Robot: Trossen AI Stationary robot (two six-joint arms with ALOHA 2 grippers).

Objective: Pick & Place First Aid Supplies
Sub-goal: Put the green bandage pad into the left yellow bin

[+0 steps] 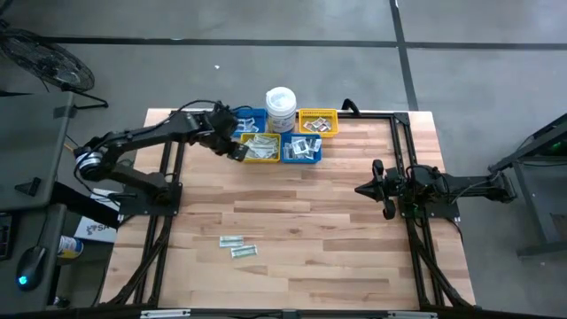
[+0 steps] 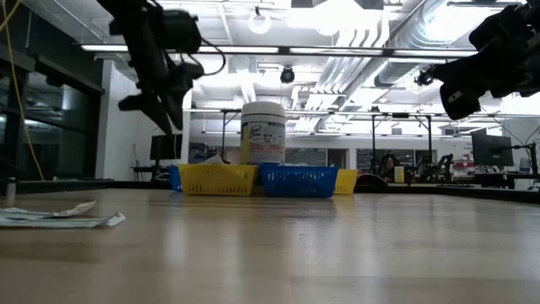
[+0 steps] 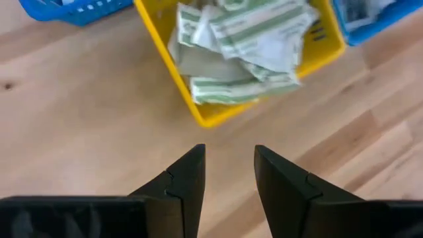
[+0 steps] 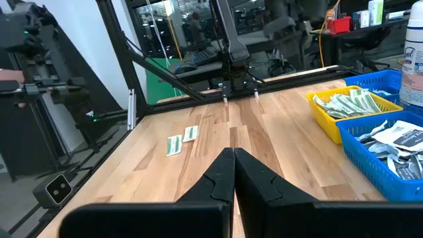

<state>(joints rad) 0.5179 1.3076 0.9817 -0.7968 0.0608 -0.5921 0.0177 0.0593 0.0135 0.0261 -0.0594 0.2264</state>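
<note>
Green-and-white paper strip packets [image 1: 237, 246] lie loose on the wooden tabletop [image 1: 319, 213], well apart from the yellow plastic bin [image 3: 218, 112] where others are piled. Just beside that bin the left hand [image 3: 228, 175] is held empty, fingers apart — a low, flat pinch is advised. The right hand [image 4: 232, 173] is parked, fingers together.
</note>
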